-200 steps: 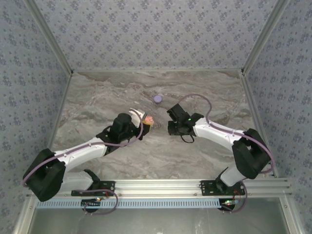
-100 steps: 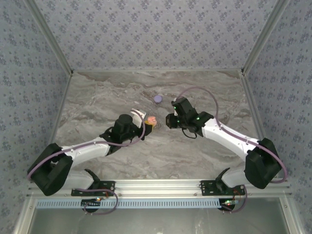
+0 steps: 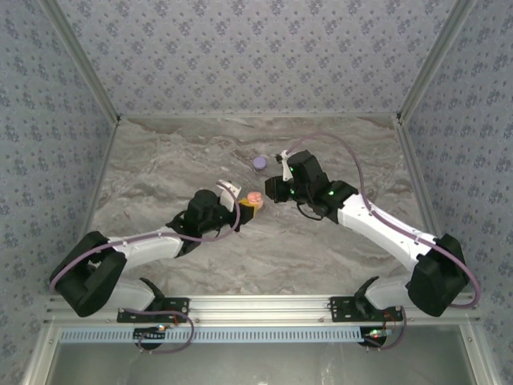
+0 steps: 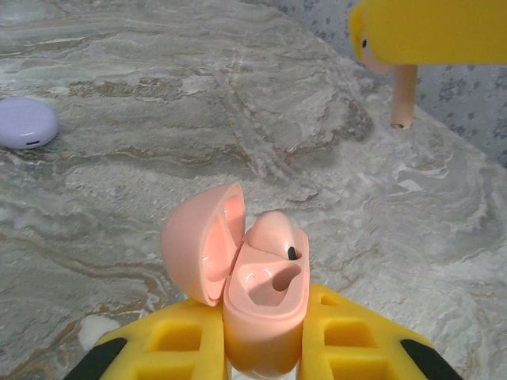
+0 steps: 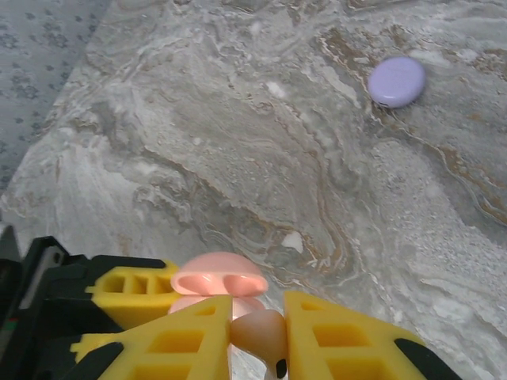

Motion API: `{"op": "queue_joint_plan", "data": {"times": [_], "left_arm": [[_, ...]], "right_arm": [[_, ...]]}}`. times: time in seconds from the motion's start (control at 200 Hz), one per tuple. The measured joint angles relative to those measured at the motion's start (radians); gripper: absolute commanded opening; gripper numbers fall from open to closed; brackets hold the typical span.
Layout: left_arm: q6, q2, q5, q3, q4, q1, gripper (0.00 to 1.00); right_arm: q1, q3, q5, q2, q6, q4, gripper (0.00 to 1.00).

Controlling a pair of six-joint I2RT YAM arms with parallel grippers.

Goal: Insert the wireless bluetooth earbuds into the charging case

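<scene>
Holding the charging case (image 4: 265, 317) clamped with its lid open, our left tool (image 4: 265, 340) lets us see from its wrist one earbud (image 4: 273, 233) seated beside an empty well, a detail too small from above. Beyond, apart from the case, our right tool (image 5: 258, 352) pinches a second earbud (image 5: 255, 328) above the table (image 5: 238, 142). A lilac case (image 5: 396, 81) lies farther back.
</scene>
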Motion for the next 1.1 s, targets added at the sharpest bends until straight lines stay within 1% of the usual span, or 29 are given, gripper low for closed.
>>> {"op": "queue_joint_plan", "data": {"times": [0.38,0.74,1.099], "left_arm": [[-0.047,0.003,0.052,0.001,0.06,0.0,0.09],[-0.093,0.003,0.067,0.043,0.064,0.0,0.08],[-0.101,0.002,0.071,0.046,0.065,0.0,0.08]], "right_arm": [[0.023,0.011,-0.032,-0.005,-0.027,0.052,0.24],[0.044,0.015,-0.038,-0.004,-0.035,0.067,0.24],[0.052,0.027,-0.039,-0.004,-0.043,0.068,0.24]]}}
